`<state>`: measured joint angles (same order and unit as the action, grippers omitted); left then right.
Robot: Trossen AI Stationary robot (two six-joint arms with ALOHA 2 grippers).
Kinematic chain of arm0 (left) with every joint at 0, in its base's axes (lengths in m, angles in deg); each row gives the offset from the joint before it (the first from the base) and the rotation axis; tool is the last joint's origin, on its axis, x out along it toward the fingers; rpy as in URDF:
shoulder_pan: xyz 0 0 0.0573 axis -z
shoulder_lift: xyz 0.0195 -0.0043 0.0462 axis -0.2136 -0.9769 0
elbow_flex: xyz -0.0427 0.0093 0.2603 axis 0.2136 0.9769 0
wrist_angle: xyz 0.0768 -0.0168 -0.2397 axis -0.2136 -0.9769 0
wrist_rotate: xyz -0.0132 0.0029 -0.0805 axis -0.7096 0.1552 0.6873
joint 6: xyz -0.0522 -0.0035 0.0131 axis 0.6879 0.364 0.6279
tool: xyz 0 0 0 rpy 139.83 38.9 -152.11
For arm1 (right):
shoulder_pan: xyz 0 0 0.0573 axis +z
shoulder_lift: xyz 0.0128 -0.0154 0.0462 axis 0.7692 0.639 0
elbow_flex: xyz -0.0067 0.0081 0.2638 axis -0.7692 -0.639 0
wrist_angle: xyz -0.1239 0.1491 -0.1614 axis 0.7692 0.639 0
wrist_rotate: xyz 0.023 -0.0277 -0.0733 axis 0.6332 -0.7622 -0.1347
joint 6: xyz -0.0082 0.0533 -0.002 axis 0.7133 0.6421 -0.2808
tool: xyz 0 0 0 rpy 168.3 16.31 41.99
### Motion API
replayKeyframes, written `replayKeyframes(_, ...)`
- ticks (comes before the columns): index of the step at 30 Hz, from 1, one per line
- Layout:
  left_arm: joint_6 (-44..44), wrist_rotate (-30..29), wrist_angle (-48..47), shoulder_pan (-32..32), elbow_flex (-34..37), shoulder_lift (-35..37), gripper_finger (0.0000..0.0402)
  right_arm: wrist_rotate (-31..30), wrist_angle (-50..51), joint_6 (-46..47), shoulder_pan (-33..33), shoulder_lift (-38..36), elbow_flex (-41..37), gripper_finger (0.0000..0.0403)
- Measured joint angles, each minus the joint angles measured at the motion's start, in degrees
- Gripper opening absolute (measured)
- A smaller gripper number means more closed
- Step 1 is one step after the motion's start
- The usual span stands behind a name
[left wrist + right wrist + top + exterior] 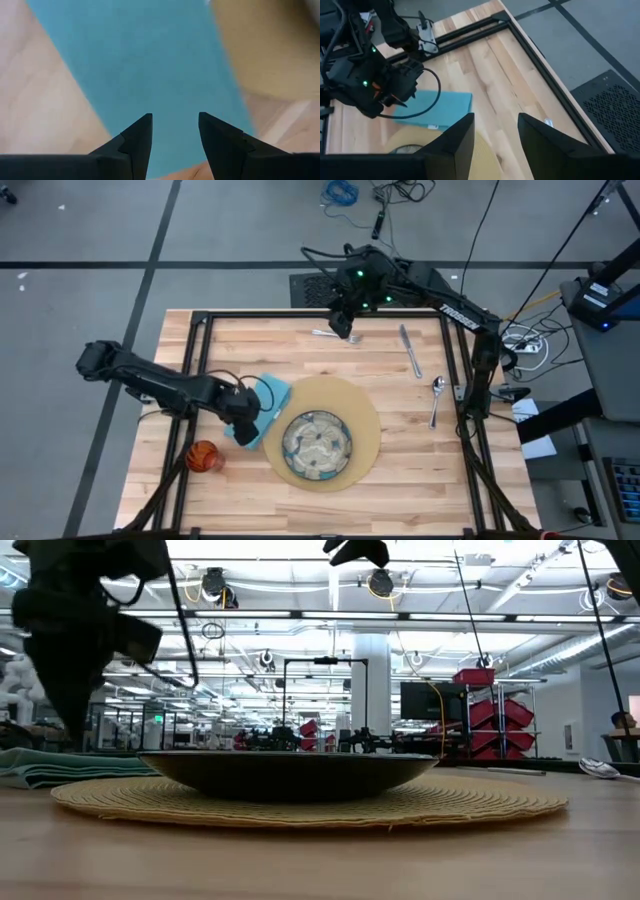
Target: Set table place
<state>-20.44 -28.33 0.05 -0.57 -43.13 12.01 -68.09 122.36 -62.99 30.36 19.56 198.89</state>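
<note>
Wooden table: the left gripper hangs open over the blue napkin; the right gripper, open and empty, hangs above the fork by the far edge.

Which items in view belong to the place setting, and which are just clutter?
Job: mat, plate, napkin, fork, knife, spoon, orange cup.

Clutter: cables on the floor, power strip.

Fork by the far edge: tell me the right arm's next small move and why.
Probably lower the right gripper straight onto the fork. It hovers above the fork's neck with fingers apart and nothing between them, and the fork lies far from the plate.
</note>
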Motion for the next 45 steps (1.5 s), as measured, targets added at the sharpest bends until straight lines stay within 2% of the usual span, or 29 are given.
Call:
replayKeyframes(8,1.4,2.18,0.99,0.17,0.0,-5.46,0.0145,0.02,0.31,-1.06,0.01,0.0,0.0,0.0141)
replayKeyframes(19,7.47,2.67,4.27,5.88,0.41,-10.1,0.0145,0.04,0.53,-2.18,0.0,0.02,0.0,0.0141)
replayKeyframes(26,9.32,4.37,6.32,6.36,1.2,-16.2,0.0145,0.16,0.62,-2.15,0.17,0.07,0.0,0.0141)
replayKeyframes(31,10.78,4.93,6.18,6.62,-0.14,-16.11,0.0145,0.39,0.76,-2.03,0.17,0.07,0.0,0.0141)
replayKeyframes(40,20.25,10.27,13.82,10.21,-0.62,-15.09,0.0145,0.37,1.69,-1.96,0.17,0.07,0.0,0.0141)
replayKeyframes(45,25.29,10.59,15.5,13.18,-0.7,-15.58,0.0145,0.37,2.01,-2.13,0.17,0.07,0.0,0.0141)
